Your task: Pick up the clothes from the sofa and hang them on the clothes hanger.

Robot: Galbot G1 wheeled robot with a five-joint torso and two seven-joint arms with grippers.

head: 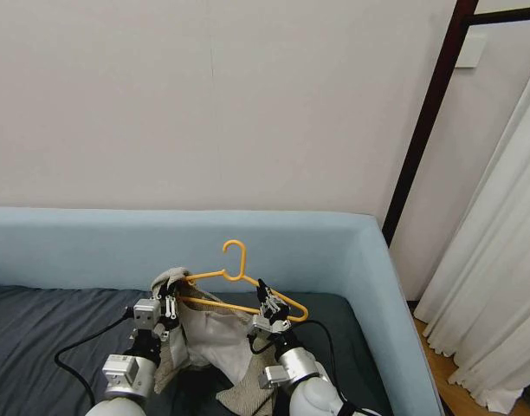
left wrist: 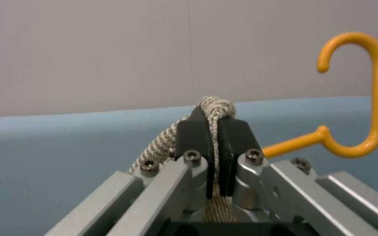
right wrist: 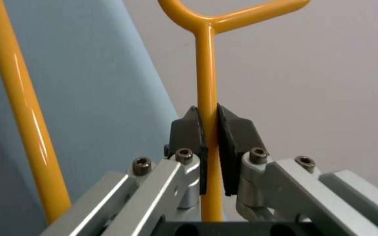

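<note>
Sofa (head: 74, 238) behind: my right pincer (right wrist: 210, 118) clenched on hanger (right wrist: 205, 69), bracing it; my left pincer (left wrist: 214, 123) grasping garment (left wrist: 215, 104) alongside, for draping.

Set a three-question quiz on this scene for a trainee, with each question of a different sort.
1. True or false: the right pincer is shut on the hanger.
2. What does the left pincer hold? A) the garment B) the hanger's hook C) nothing
3. Fill the gap: both arms work over a light blue ____.

Key: 1 true; 2 A; 3 sofa.
</note>
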